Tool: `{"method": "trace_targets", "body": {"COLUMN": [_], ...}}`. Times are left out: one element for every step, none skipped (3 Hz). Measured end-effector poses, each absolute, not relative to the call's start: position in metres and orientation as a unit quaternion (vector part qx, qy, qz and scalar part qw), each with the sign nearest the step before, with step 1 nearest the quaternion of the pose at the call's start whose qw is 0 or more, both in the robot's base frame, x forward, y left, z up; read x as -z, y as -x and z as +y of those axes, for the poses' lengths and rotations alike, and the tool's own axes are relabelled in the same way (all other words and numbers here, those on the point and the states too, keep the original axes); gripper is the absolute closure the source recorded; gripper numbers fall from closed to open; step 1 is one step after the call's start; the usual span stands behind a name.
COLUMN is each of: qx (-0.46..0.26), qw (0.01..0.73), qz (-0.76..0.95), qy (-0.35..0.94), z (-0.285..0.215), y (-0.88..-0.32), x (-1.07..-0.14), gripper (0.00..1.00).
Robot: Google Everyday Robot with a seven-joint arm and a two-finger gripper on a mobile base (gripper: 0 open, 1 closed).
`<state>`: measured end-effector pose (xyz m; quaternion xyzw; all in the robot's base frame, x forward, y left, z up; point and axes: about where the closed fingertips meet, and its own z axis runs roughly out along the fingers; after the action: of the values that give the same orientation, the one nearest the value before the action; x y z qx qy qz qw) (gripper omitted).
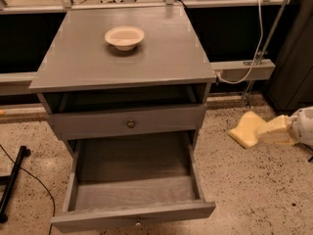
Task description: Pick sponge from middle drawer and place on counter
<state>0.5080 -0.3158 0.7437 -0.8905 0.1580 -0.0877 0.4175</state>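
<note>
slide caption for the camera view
Gripper holds the sponge out to the right of the cabinet, below the counter.

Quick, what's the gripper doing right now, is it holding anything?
Gripper: closed on the sponge, out to the right of the cabinet, well outside the middle drawer.
</note>
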Motion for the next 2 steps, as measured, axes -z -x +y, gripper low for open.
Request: {"method": "trace_targets", "body": {"qx": [0.088,0.089], "qw": [0.417,0.424], "qz": [0.158,0.152], "qy": [0.891,0.888], "z": [-0.316,-0.318], "y": [-0.508,-0.545], "x": [-0.744,-0.727], "gripper": [1.0,1.0]}}
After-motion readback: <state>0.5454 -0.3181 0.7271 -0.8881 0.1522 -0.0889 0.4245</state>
